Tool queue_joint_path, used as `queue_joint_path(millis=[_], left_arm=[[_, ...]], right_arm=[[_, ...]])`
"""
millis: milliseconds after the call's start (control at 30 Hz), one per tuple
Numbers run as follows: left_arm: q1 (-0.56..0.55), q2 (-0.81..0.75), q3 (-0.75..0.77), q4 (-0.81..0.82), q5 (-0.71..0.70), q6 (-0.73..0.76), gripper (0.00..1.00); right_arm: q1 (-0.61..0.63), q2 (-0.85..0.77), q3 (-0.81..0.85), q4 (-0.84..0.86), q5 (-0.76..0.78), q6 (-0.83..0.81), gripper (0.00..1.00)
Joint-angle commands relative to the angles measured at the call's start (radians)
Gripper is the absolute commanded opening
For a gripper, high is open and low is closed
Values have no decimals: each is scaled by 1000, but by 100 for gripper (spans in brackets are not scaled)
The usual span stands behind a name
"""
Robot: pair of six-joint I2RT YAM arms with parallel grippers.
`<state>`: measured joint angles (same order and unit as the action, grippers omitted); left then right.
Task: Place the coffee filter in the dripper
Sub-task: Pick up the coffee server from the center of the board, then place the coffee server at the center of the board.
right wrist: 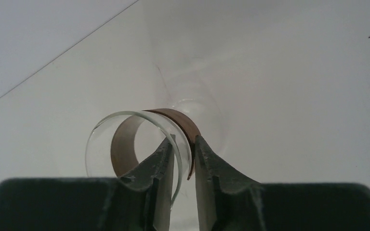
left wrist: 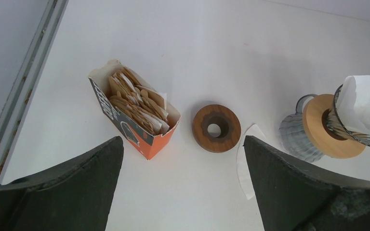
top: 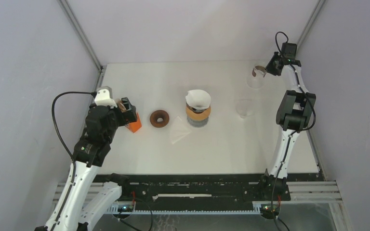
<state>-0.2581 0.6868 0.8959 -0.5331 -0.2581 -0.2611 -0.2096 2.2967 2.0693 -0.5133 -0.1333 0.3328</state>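
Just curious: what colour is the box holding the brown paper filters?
The box is orange with a black printed side, clearest in the left wrist view.

Filter (top: 197, 98) in dripper (top: 198, 115) at ctr, ring (top: 159, 118) then filter box (left wrist: 134, 115) to its left, glass (top: 244, 108) then rear glass (top: 257, 78) to right.

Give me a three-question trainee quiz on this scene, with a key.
1. True or false: the left gripper is open.
2. What sits in the dripper? A) white filter; B) spoon; C) nothing.
3. Fill in: the right gripper pinches the rim of a ____.
Key: 1 true; 2 A; 3 glass.
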Motion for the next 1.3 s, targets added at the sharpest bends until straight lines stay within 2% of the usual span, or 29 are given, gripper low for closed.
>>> queue_joint_path(millis=[0,100,267,533,833,1100,1267], left_arm=[[13,-8,-22,50,12,20,100],[13,-12,-24,51,15,19,100],[12,-17,-25,52,18,19,100],[13,-29,-28,54,23,15,100],[14,-79,-40,64,46,6,100],[10,-127,-59,79,89,-8,100],[6,-139,-64,84,114,-16,100]], right_arm=[[4,-25,41,0,-6,-41,24],[5,-40,34,-6,-9,-60,13],[7,-74,11,-11,-5,-82,0],[39,-215,-60,-14,54,-141,0],[112,-504,-221,-37,99,-180,0],[223,-775,-394,-91,136,-180,0],[337,-918,-500,-140,173,-184,0]])
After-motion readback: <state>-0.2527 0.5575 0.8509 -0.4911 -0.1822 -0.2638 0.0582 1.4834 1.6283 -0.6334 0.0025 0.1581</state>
